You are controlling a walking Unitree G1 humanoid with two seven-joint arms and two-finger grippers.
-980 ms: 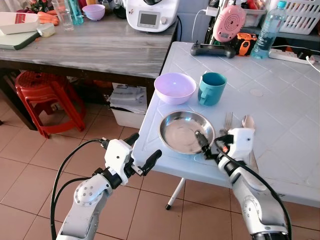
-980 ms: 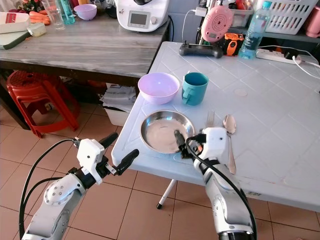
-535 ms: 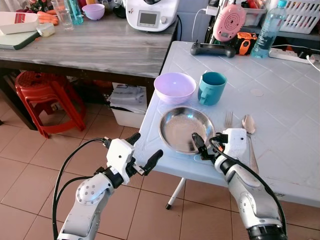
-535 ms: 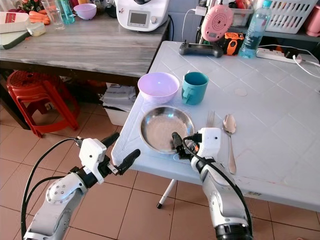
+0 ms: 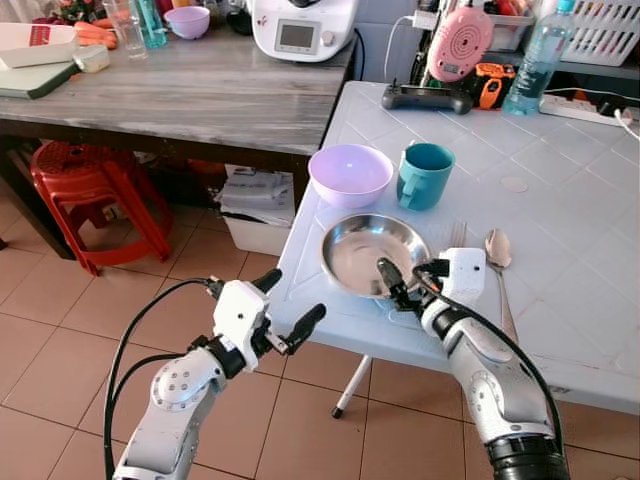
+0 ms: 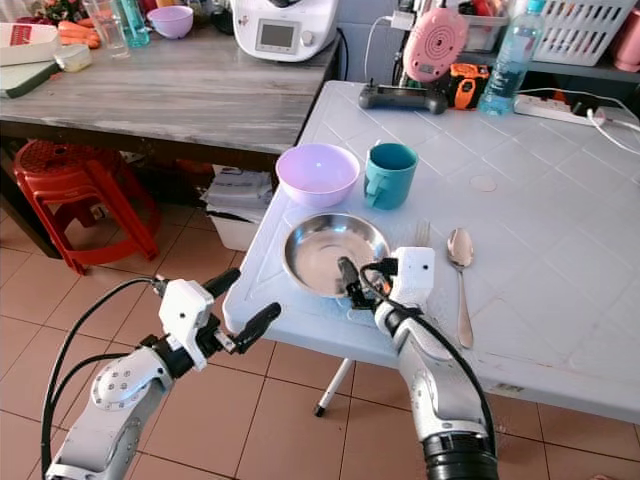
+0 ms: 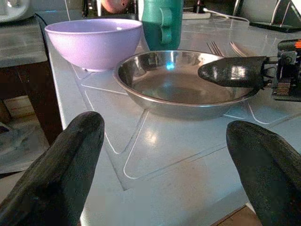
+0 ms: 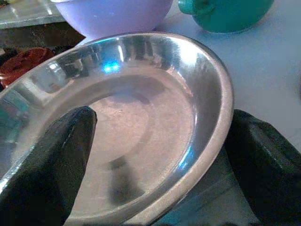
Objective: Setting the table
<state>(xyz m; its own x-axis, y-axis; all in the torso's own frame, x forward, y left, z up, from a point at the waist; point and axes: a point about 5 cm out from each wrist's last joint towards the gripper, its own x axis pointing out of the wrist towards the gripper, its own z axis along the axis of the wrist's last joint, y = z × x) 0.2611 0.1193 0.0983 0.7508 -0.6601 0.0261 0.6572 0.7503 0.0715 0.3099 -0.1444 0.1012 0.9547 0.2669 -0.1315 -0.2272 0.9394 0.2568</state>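
Your right claw (image 5: 392,288) sits at the 5 o'clock rim of the steel plate (image 5: 362,250), one black finger (image 8: 51,160) inside the dish, the other outside by the edge; fingers straddle the rim, but you cannot tell whether they actually pinch it. The plate lies flat on the white counter (image 5: 560,200), near its front-left corner.

Purple bowl (image 5: 350,174) is at 11 o'clock of the plate, just beside it. Teal mug (image 5: 423,175) is at 1 o'clock, near the bowl, handle toward the bowl side. Fork (image 5: 457,237) and spoon (image 5: 497,250) lie at 3 o'clock of the plate, side by side, partly behind your right wrist.

Your left claw (image 5: 290,310) hangs off the counter's front-left edge over the tiled floor (image 5: 60,330), fingers spread wide, holding nothing. In the left wrist view its two black fingertips (image 7: 61,169) frame the plate, bowl and mug.

Far back on the white counter: water bottle (image 5: 530,62), black controller (image 5: 428,98), pink round gadget (image 5: 458,45). Bottle label too small to read. On the grey wooden counter (image 5: 190,95) at 10 o'clock: a white kitchen appliance (image 5: 300,28) with a screen, writing unreadable. Red plastic stool (image 5: 85,195) beneath it.
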